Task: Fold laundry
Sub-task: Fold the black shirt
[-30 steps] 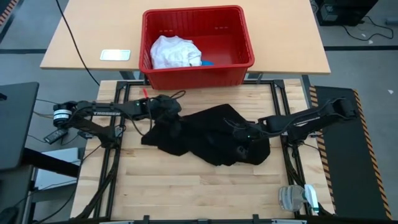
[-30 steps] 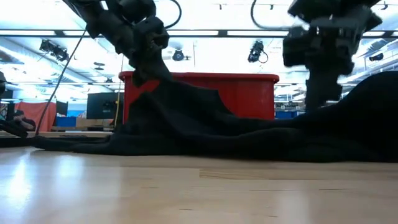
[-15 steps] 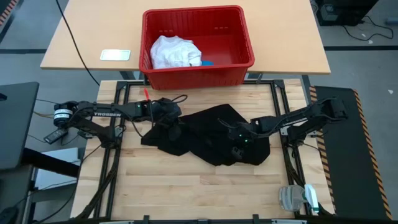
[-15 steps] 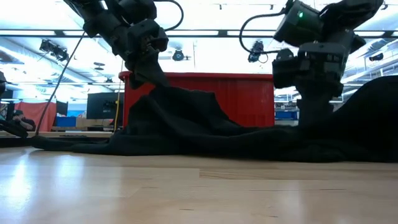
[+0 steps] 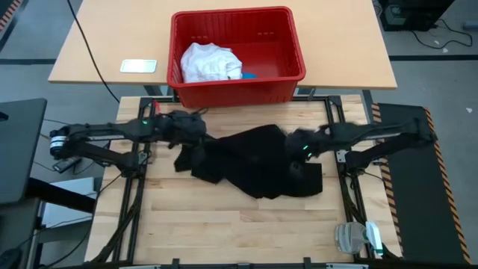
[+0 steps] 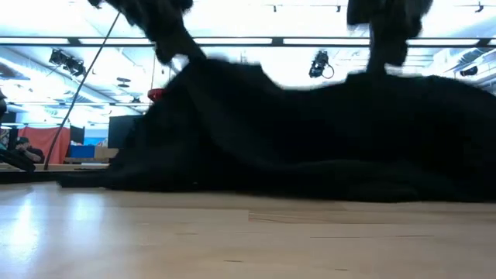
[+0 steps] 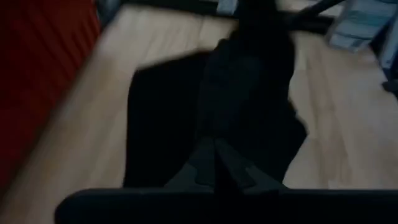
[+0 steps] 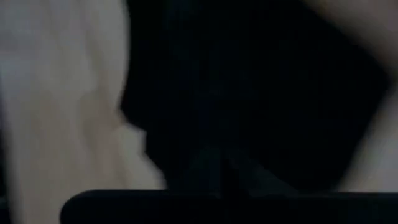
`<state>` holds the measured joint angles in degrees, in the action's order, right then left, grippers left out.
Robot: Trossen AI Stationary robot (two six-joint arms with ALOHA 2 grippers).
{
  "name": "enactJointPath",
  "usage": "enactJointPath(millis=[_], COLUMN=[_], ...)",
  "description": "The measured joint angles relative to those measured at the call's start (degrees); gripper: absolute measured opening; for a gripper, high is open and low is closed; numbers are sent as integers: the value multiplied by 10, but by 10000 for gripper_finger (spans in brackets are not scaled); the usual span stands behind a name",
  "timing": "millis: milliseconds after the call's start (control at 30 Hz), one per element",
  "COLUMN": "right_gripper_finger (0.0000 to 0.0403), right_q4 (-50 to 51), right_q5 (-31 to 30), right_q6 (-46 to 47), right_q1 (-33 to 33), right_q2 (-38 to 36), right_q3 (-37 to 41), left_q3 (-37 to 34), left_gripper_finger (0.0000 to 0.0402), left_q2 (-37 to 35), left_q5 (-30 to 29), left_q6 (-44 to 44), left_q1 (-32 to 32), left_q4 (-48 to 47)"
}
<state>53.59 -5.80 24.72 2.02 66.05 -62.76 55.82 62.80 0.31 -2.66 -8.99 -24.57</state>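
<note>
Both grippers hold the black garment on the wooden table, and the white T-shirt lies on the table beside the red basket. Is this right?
Not quite. The high view shows the white T-shirt inside the red basket, not beside it. Both the left gripper and right gripper do hold the black garment.

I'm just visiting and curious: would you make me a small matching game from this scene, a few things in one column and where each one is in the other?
Things:
1. black garment
2. white T-shirt
3. red basket
4. left gripper

Places:
A. bunched up inside the basket
B. on the tan table beyond the wooden worktop
C. spread on the wooden worktop between the two arms
D. shut on the black garment's left edge

Pairs: 1-C, 2-A, 3-B, 4-D
</note>
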Motion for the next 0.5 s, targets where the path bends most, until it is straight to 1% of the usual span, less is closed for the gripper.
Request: enactJointPath(millis=[67, 100, 200, 267, 367, 500], right_gripper_finger=[2, 2, 2, 2, 1, 0], right_q4=[71, 95, 143, 152, 156, 150], right_q5=[-59, -71, -58, -69, -127, -221], right_q6=[-27, -43, -90, -99, -128, -187], right_q1=[4, 4, 1, -3, -13, -47], right_q2=[-10, -14, -25, -32, -38, -29], right_q3=[-75, -112, -211, -263, -312, -347], left_q3=[41, 64, 143, 187, 235, 266], left_gripper_finger=[0, 0, 0, 0, 0, 0], left_q2=[-15, -24, -34, -36, -34, -31], left_q5=[-15, -24, -35, -35, -47, -123], left_q6=[19, 26, 40, 58, 92, 152], left_q1=[9, 12, 21, 25, 27, 6], left_q4=[-25, -48, -81, -108, -107, -111])
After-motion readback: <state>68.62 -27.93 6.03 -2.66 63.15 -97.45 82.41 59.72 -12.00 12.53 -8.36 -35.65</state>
